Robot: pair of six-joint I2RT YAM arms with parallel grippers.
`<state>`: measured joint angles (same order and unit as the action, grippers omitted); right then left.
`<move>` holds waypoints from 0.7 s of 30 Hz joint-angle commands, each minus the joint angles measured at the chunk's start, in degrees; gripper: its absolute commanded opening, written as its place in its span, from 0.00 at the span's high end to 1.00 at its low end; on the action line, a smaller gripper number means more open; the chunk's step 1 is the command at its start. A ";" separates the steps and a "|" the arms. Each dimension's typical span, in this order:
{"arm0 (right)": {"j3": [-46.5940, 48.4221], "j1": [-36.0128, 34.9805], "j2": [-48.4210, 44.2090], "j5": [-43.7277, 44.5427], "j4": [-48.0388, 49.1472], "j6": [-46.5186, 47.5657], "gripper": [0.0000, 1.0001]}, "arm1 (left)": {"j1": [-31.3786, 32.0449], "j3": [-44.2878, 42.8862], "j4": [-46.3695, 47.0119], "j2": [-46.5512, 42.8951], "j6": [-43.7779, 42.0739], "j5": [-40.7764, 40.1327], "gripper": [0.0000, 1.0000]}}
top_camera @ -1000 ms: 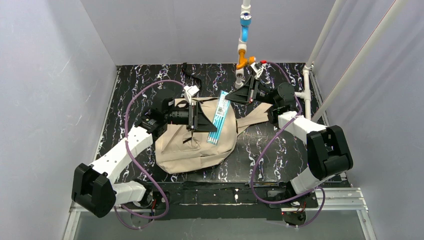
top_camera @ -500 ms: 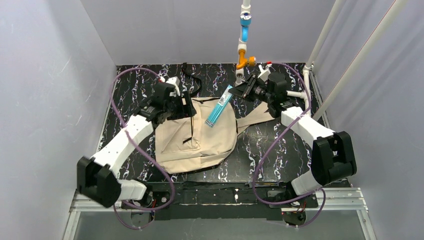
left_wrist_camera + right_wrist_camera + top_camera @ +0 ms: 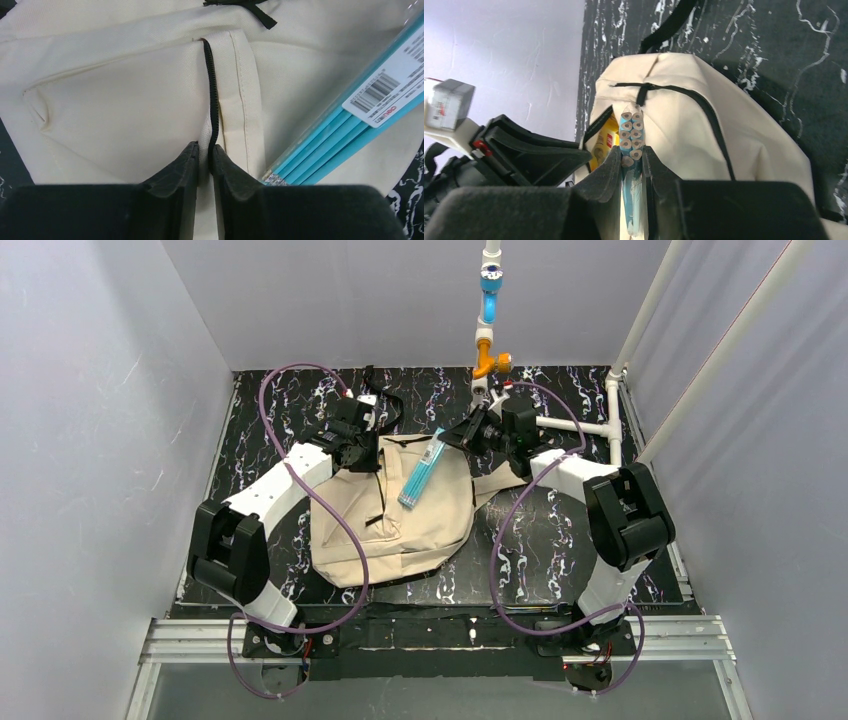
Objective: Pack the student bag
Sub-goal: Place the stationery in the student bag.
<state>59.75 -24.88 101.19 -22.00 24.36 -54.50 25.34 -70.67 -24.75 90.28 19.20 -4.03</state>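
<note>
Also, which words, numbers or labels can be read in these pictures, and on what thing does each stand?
No text can be read for certain.
On the pencil pack, a white label: barcode, small print and a red brand mark, all too blurred.
Inside the student bag, a yellow thing: red label, too small.

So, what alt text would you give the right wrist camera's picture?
Two black jaws clamp a clear pack of blue pencils, cut ends showing, in front of the open front pocket of a beige backpack lying on a black marbled table. A yellow item shows inside.
</note>
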 commanded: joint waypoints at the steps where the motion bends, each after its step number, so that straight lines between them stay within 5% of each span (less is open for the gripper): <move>1: 4.17 -0.78 -0.83 0.37 5.84 -1.52 0.99 | 0.32 -2.12 -1.21 -2.24 -3.29 -1.58 0.90; 5: 6.43 -0.78 -2.38 1.78 1.51 1.14 0.99 | 0.37 -1.66 -1.48 -2.86 -3.27 -0.61 1.00; 21: 11.46 -6.67 7.22 -3.28 11.29 -8.24 0.99 | 0.34 -2.04 -0.74 -5.08 0.32 3.99 1.00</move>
<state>68.20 -30.74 107.94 -21.63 29.04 -59.72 25.32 -70.67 -25.85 88.92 18.70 -2.20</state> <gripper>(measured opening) 0.217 0.028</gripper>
